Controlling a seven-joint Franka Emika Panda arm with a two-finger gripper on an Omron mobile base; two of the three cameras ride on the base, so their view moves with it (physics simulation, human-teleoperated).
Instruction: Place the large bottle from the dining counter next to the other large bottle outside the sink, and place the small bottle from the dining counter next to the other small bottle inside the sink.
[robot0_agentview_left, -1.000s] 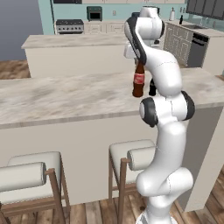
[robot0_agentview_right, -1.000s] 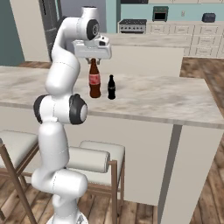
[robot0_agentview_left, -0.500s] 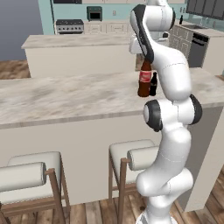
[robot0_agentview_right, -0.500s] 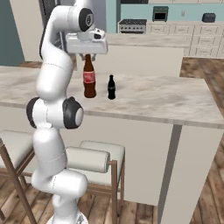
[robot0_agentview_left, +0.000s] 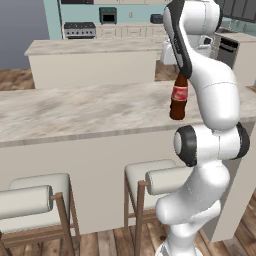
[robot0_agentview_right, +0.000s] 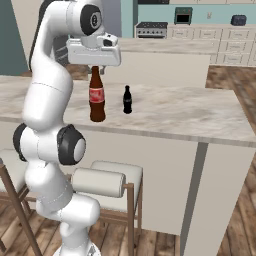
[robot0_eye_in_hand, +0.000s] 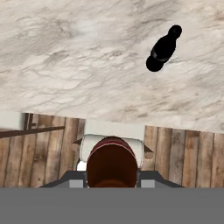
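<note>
In the left base view the large bottle (robot0_agentview_left: 178, 98) hangs upright below the hand, its neck hidden behind the white arm, its base over the near edge of the dining surface (robot0_agentview_left: 80, 107). In the right base view the hand (robot0_agentview_right: 95, 67) is closed on the bottle's neck, the bottle lifted off the surface, with the small bottle (robot0_agentview_right: 127, 100) standing near, beyond the hand. In the hand view the large bottle sits directly beneath the hand, wooden floor (robot0_eye_in_hand: 183, 153) and a stool (robot0_eye_in_hand: 112, 136) below it
</note>
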